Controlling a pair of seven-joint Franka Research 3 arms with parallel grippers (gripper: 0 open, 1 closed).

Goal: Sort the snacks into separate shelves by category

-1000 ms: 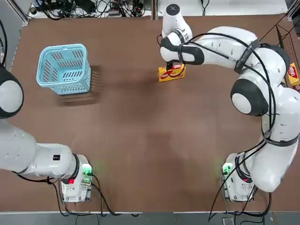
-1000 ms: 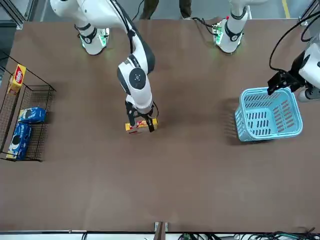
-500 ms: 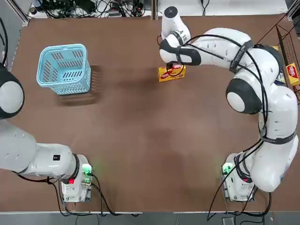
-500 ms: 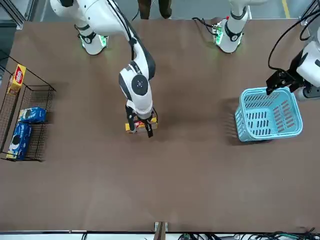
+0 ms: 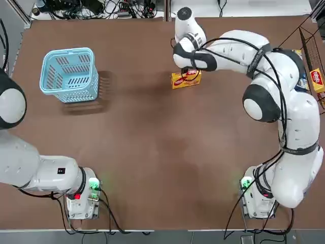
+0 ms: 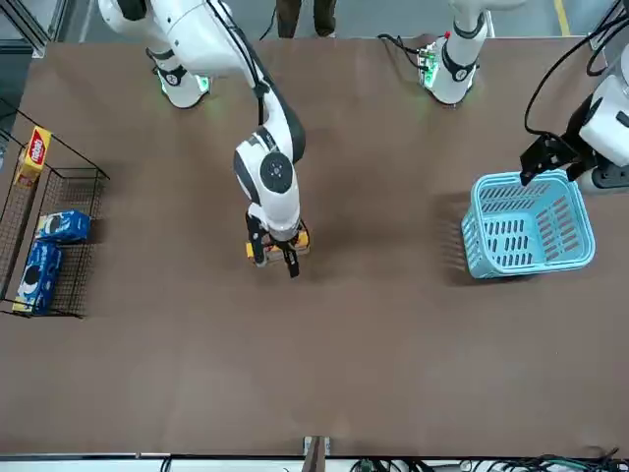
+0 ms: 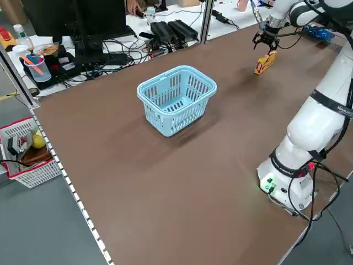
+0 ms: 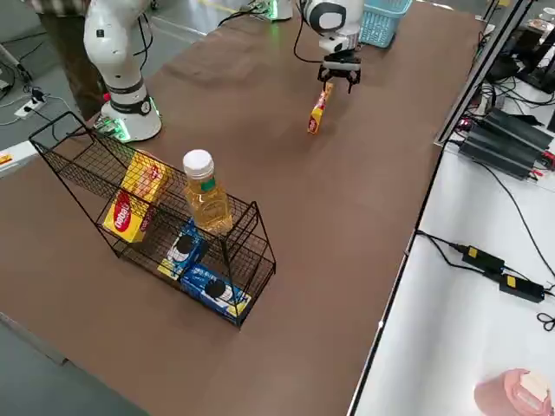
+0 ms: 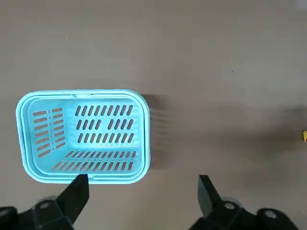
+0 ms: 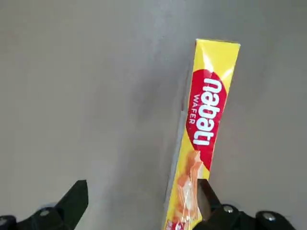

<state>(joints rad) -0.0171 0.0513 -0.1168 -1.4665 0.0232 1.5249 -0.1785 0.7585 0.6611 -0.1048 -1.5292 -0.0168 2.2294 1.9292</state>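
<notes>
A yellow-orange packet with a red oval logo stands on its long edge on the table's far middle. My right gripper hangs just over it, open, its fingers straddling one end of the packet without touching. The black wire rack stands at the right edge. It holds yellow packets and blue packets side by side on one level. My left gripper hovers open beside the light-blue basket.
The light-blue basket sits far left and holds nothing. A bottle of amber liquid stands in the rack beside the packets. Cables and power bricks lie beyond the table's far edge.
My right gripper has come down closer over the yellow packet, and the arm's elbow has swung a little. The packet and my left arm have stayed put.
</notes>
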